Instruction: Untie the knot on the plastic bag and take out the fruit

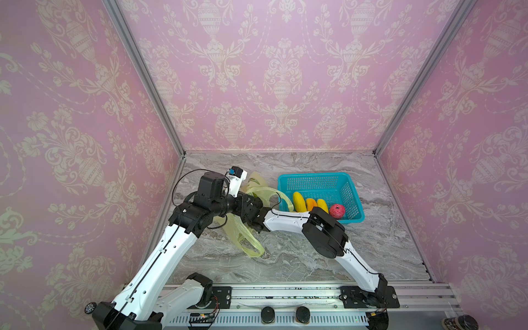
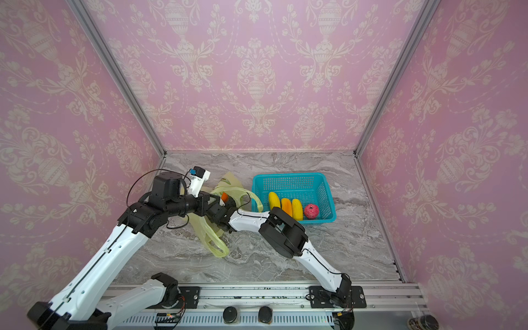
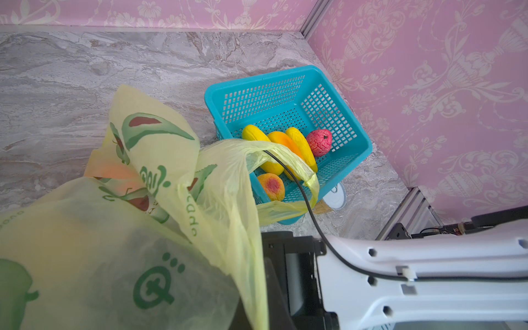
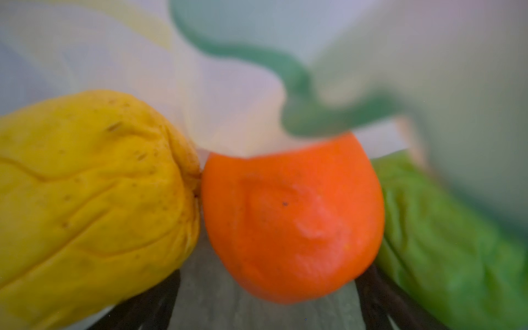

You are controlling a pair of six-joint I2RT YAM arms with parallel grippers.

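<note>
Five pieces of fruit lie in the teal basket [image 1: 314,176], which stands a little toward 2 o'clock from the middle of the marble surface [image 1: 285,257]. Three long yellow and orange pieces [image 1: 311,204] lie side by side, with a pink-red fruit [image 1: 337,211] at their 3 o'clock. A peach-coloured fruit [image 3: 271,187] sits in the corner that the right arm covers in both top views.

The plastic bag [image 1: 257,185] sits at the basket's 9 o'clock. One handle loop [image 3: 285,153] drapes over the basket's rim. The other handle loop [image 1: 253,247] trails on the surface toward 6 o'clock, well apart from the first.

The left gripper [image 2: 213,200] has its jaws pressed together on the bag's film, which is drawn up over it and fills the near part of the left wrist view. The right gripper [image 4: 271,271] is inside the bag's mouth with its jaws spread. Its dark fingers [image 4: 154,300] stand either side of an orange [image 4: 291,223], and a gap shows between the orange and one finger. A wrinkled yellow fruit [image 4: 94,200] touches the orange on one side, and a green fruit [image 4: 445,243] lies just beside it on the other.
</note>
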